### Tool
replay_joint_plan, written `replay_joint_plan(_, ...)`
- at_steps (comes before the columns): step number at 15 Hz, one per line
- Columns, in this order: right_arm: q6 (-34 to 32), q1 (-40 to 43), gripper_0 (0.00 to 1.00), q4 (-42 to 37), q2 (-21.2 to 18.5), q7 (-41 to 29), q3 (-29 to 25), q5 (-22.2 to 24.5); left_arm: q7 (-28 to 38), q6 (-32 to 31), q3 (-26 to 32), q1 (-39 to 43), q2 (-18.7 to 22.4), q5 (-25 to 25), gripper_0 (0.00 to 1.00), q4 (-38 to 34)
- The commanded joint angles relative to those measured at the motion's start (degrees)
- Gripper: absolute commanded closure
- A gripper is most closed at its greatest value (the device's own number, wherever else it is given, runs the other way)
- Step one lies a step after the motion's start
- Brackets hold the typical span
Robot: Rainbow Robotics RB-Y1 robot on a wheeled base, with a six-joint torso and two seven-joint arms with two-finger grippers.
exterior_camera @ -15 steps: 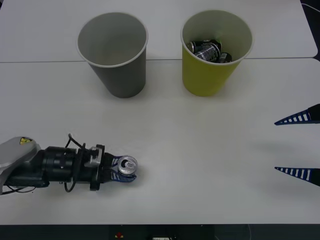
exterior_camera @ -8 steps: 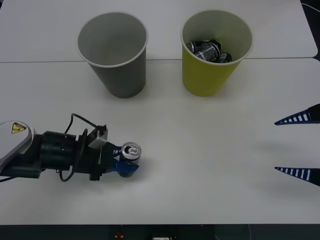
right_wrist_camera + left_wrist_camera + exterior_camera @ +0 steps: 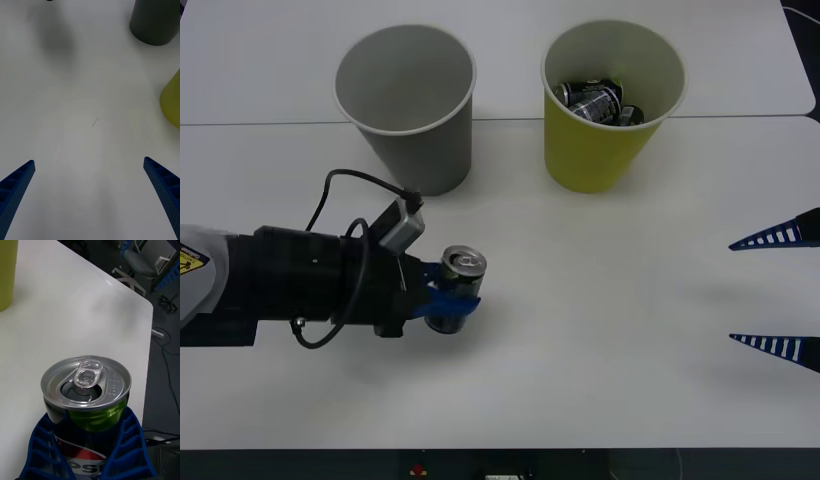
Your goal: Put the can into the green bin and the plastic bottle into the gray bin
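The left gripper is clamped around the can, its blue ribbed fingers wrapping both sides of the dark body below the silver top. In the front view the can sits upright in that grasp over the left half of the white table, near of the gray bin and well apart from it; its base is raised off the tabletop. The left wrist view looks down on the can, whose pull tab lies over an opened mouth, with part of the red, white and blue logo showing between the fingers. The gray bin stands at the far left of the table with its pale inside showing, and the green bin stands just to the right of it, the two apart from each other. Several dark, silvery-printed cans lie inside the green bin. The right gripper hangs over the right edge of the table, its two blue fingers spread wide with nothing between them, well apart from both bins. From the right wrist view its fingertips frame bare table, with the gray bin and an edge of the green bin beyond.
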Motion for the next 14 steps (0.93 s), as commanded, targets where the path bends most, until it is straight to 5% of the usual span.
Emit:
replay_joint_plan(1, 0.0, 0.0, 0.00, 0.0, 0.0, 0.0, 0.0, 0.0, 10.7, -1.8, 0.0, -3.6, 0.2, -3.9, 1.00, -3.3)
replay_joint_plan(5, 0.0, 0.0, 0.00, 0.0, 0.0, 0.0, 0.0, 0.0, 22.0, -7.8, 1.1, -10.5, 0.1, -11.2, 1.00, -8.1)
replay_joint_plan(9, 0.0, 0.0, 0.00, 0.0, 0.0, 0.0, 0.0, 0.0, 22.5, -12.4, 1.1, -20.0, -0.3, -13.9, 1.00, -7.4)
replay_joint_plan(14, 0.0, 0.0, 0.00, 0.0, 0.0, 0.0, 0.0, 0.0, 25.7, -18.6, -0.1, -36.9, -8.9, -15.2, 1.00, 2.7)
